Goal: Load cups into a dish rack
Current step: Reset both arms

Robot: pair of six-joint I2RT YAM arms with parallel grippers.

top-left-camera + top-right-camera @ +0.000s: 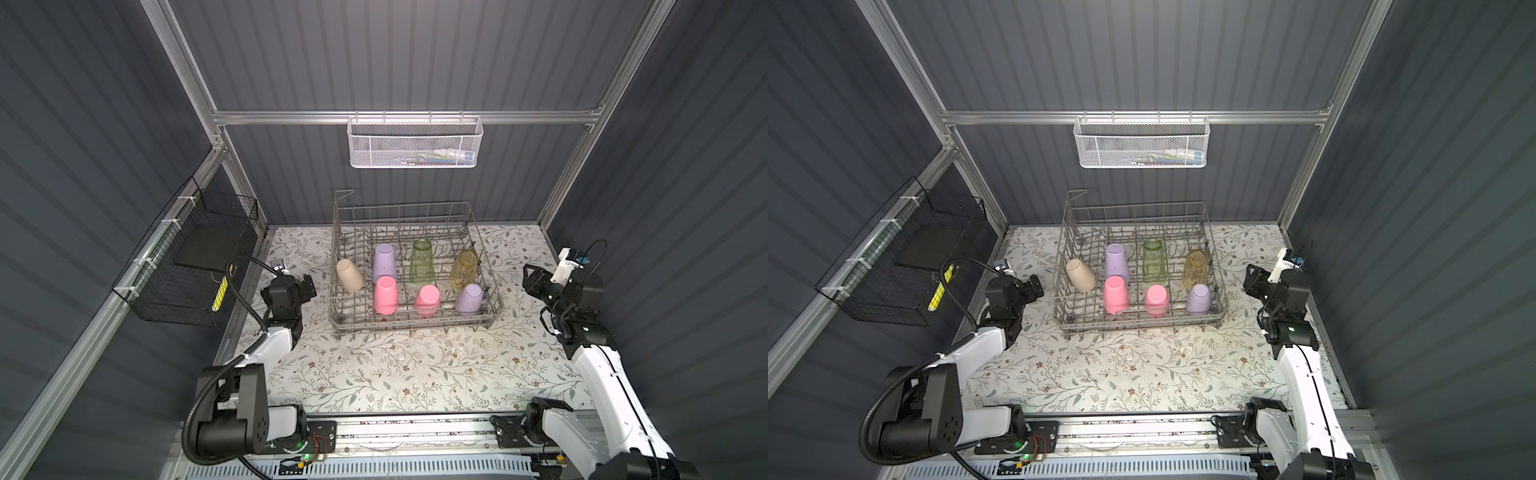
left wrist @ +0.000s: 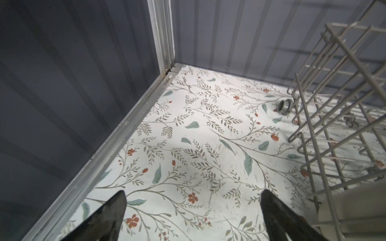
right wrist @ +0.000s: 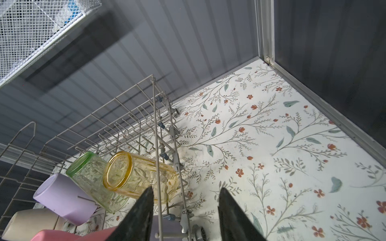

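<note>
right end effector (image 3: 186, 187) empty, seven cups (image 1: 386, 295) inside dish rack (image 1: 415, 325)

Looks like a robotics lab test cell, not a real kitchen. Boxed in by dark ribbed wall panels (image 1: 395, 54) set in an aluminium profile frame (image 1: 291, 117), with a left arm (image 1: 274, 340) and a right arm (image 1: 602, 374) mounted on a slotted rail (image 1: 415, 430) along the near edge. Dressed only lightly as a home: floral-print tabletop (image 1: 395, 374), dish rack (image 1: 415, 325), white mesh basket (image 1: 415, 145) hung on the crossbar, black wire basket (image 1: 183, 274) tied to the side frame.

Grey rack (image 1: 415, 323), floral-patterned tabletop (image 1: 395, 374), cups (image 1: 385, 296) pink, lilac, beige, green, amber.
</note>
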